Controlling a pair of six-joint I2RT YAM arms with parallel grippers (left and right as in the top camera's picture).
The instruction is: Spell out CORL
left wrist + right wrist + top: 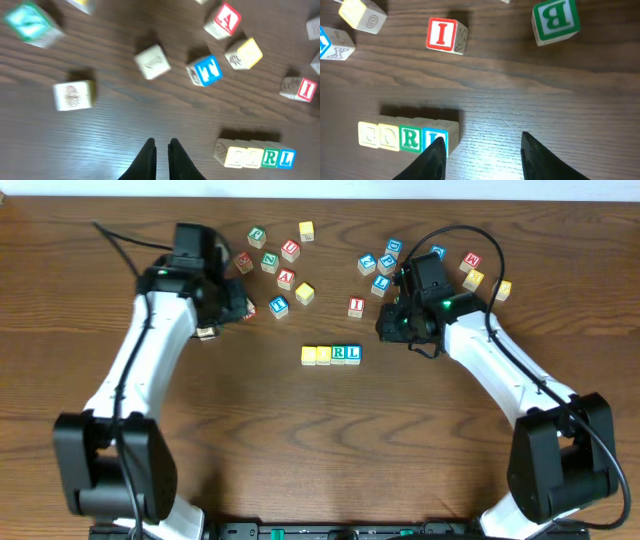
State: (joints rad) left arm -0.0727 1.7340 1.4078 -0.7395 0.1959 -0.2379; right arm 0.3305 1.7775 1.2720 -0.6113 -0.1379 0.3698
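Note:
A row of four letter blocks lies mid-table: two yellow-faced ones, a green R and a blue L. The row shows in the right wrist view, reading C, O, R, L, and in the left wrist view. My right gripper is open and empty above bare wood just right of the L block; overhead it hangs right of the row. My left gripper is shut and empty, above bare wood left of the row; overhead it is at the upper left.
Loose letter blocks lie scattered across the far side of the table: a red I block, a blue block, a yellow block, a red A block, and a cluster near the right arm. A green B block lies ahead of the right gripper.

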